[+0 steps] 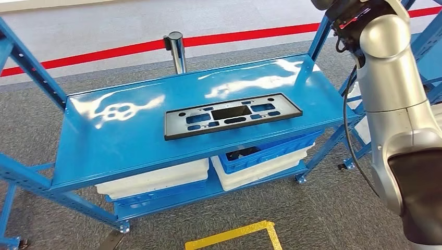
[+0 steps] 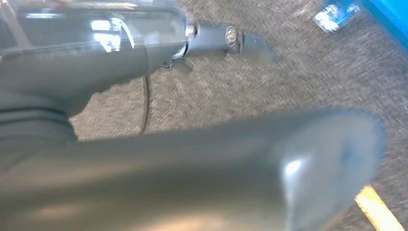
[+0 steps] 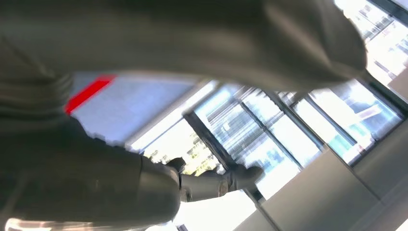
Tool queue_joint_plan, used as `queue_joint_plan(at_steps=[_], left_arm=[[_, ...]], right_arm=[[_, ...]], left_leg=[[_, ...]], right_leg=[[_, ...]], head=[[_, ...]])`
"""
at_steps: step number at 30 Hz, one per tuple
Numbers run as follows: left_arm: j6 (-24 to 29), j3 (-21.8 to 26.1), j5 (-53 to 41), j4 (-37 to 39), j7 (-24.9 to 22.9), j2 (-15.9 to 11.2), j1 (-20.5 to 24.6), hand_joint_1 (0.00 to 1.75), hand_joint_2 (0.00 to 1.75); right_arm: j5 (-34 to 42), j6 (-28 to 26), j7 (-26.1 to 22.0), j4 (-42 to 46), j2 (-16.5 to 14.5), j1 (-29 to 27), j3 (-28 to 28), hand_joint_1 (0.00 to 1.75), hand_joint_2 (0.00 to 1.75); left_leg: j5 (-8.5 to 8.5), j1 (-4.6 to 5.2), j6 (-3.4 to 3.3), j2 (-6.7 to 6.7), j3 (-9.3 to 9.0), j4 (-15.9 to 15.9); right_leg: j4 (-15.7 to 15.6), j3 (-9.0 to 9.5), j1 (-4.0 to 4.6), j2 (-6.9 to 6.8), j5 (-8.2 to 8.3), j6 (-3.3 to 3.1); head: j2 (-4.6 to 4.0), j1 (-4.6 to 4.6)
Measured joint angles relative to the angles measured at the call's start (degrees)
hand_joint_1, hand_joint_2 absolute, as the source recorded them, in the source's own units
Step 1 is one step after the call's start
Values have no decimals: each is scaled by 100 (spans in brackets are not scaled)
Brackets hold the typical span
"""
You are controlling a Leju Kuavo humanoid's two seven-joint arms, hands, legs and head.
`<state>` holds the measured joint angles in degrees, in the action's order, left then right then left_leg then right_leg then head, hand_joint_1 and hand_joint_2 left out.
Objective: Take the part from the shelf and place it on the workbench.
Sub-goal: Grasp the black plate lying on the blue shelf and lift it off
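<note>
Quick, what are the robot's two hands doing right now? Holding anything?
Left hand: holds nothing, fingers apart, open.
Right hand: holds nothing, fingers apart, open.

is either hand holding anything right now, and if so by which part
Nothing is held. The black part lies flat on the blue shelf, untouched. The left hand and right hand each show fingers apart with nothing between them.

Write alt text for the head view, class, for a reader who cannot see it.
A flat black part with cut-out openings lies on the top of a blue shelf; blue and white bins sit on the level below. The robot's silver right arm rises at the right edge.
</note>
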<state>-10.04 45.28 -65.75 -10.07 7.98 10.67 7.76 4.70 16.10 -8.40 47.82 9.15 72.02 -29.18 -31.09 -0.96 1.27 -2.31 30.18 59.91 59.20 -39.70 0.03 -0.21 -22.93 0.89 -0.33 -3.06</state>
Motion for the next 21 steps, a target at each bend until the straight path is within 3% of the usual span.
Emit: queue_joint_plan(at_steps=[2,3,6,8,9,11,13,15,18,21], left_arm=[[-1,-2,-4,-1,3,1,10,0,0],[-1,-3,-4,-1,3,1,16,0,0],[0,-8,-4,-1,1,-3,16,0,0],[1,-8,-4,-1,-1,-7,4,0,0],[1,-8,-4,-1,1,-7,2,0,0],[-1,-8,-4,-1,6,-7,1,0,0],[-6,-8,-4,1,27,-7,0,0,0],[-9,-7,-4,1,63,-7,-7,0,0],[-10,-5,-4,1,95,-7,-3,0,0],[-9,-4,-5,1,97,-7,1,0,0]], right_arm=[[-19,1,-4,16,10,10,1,0,0],[-22,1,-6,20,7,24,-1,0,0],[-32,5,-7,25,-22,12,-11,0,0],[-37,9,-6,25,-27,-22,-18,0,0],[-37,9,-5,25,-28,-28,-19,0,0],[-38,10,-6,24,-29,-28,-20,0,0],[-44,13,-7,23,-31,-23,-22,0,0],[-51,15,-8,24,-28,-22,-27,0,0],[-53,15,-13,25,-9,-14,-33,0,0],[-61,18,-19,27,-2,-12,-41,0,0]], left_leg=[[-10,-5,32,44,-23,116],[-42,-9,40,85,60,309],[-368,-14,63,195,688,1304],[-445,-15,80,214,996,1542],[-288,-23,86,215,1011,1366],[287,-51,102,224,858,641],[581,-59,83,240,734,130],[587,-48,44,244,718,60],[647,-46,38,259,716,51],[632,-35,16,282,717,51]], right_leg=[[-26,120,-44,20,-31,-57],[-37,193,-65,29,-52,-93],[-49,326,-73,68,-155,-166],[-44,417,-75,108,-231,-164],[-41,473,-79,122,-270,-153],[-34,592,-89,137,-355,-113],[-15,643,-85,162,-425,-49],[-5,646,-75,183,-473,-12],[-27,674,-71,173,-489,-84],[-79,704,-71,154,-485,-89]], head=[[0,24],[0,47],[0,132],[0,160],[0,166],[0,181],[0,203],[0,212],[0,189],[0,165]])
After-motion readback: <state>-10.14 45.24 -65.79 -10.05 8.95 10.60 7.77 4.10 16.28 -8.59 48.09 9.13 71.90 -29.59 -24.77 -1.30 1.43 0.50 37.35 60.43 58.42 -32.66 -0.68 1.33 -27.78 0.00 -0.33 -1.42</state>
